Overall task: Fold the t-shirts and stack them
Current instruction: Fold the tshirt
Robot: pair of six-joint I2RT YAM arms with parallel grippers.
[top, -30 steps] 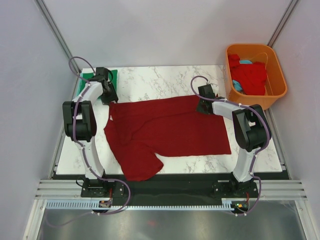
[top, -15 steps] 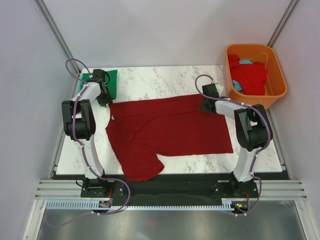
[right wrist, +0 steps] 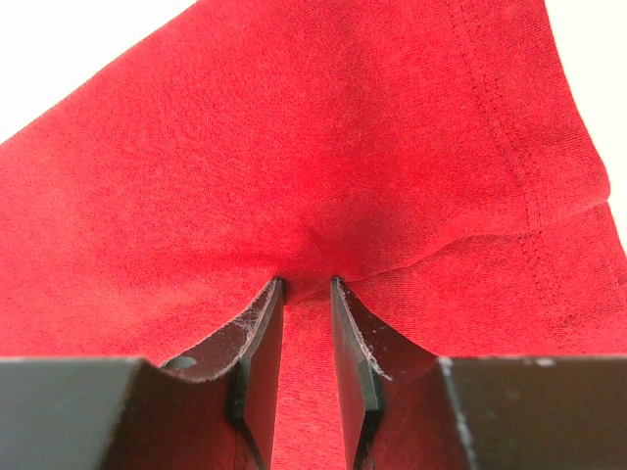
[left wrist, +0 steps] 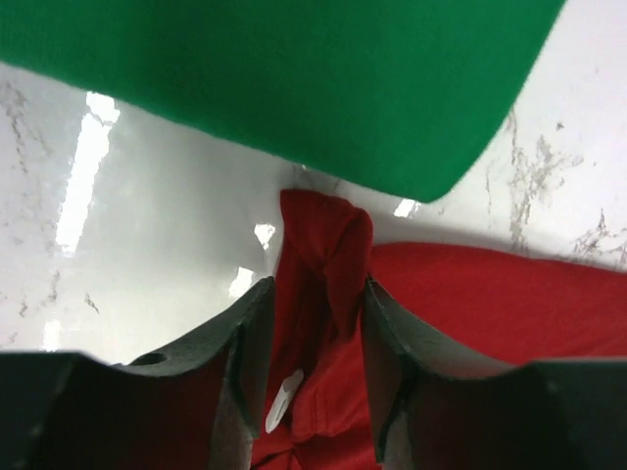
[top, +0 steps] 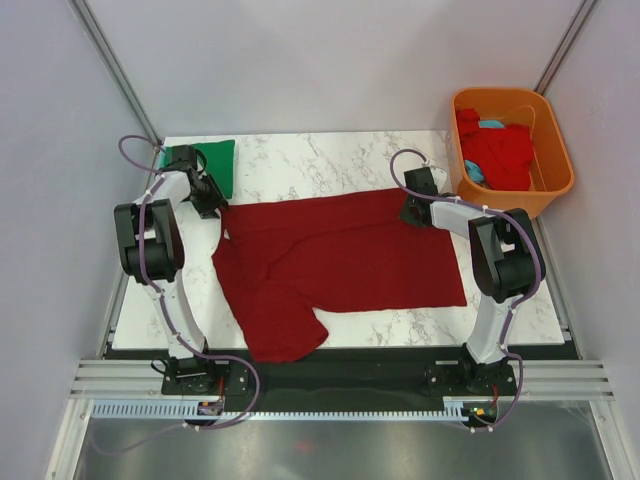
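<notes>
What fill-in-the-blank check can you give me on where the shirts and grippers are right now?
1. The folded shirt beside the left gripper is ____.
2. The right gripper touches the maroon shirt at its far ____ corner.
3. The tub holding the unfolded shirts is ____.
Missing words: green; right; orange.

a dark red t-shirt (top: 340, 260) lies spread on the marble table (top: 330, 160). the left gripper (top: 208, 203) is at its far left corner and the right gripper (top: 412, 208) at its far right corner. a folded green t-shirt (top: 205, 160) lies far left, and an orange tub (top: 555, 190) holds red cloth (top: 500, 150).
</notes>
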